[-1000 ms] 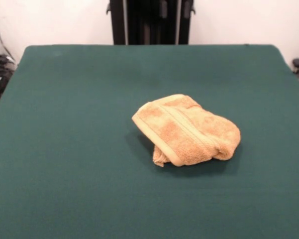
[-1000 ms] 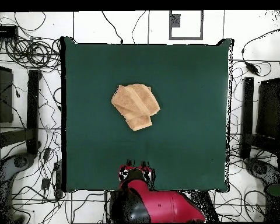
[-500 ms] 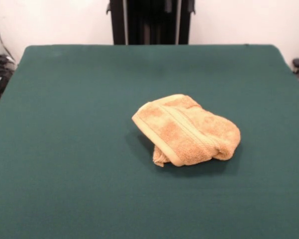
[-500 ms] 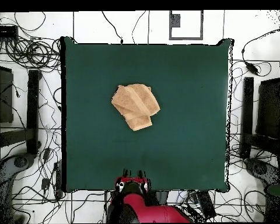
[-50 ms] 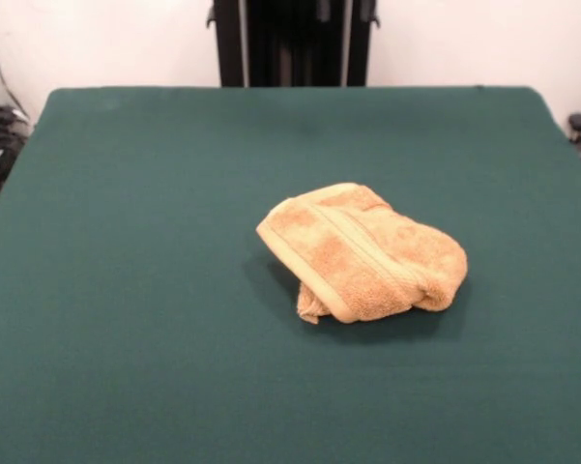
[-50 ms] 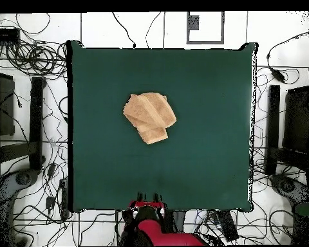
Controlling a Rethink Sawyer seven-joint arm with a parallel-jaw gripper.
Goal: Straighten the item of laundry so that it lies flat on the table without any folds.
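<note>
Towel (image 5: 363, 253) bunched, folded over on surface (image 5: 126, 290). Soft, limp, light; grab near-left banded corner. Gripper (image 6: 149, 199) at surface edge, state unclear.

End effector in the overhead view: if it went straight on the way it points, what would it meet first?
The end effector, at the table's near edge, points almost straight down; bare green cloth comes first, not the folded towel. Its height is unclear.

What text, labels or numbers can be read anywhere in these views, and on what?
None readable.
Towel: folded over on itself, no label or print showing in either view.
Table: plain dark green cloth, no markings.
Framed grey panel on the floor beyond the table's far edge: a small dark square on it, no legible characters.
Gripper: no legible marking.
</note>
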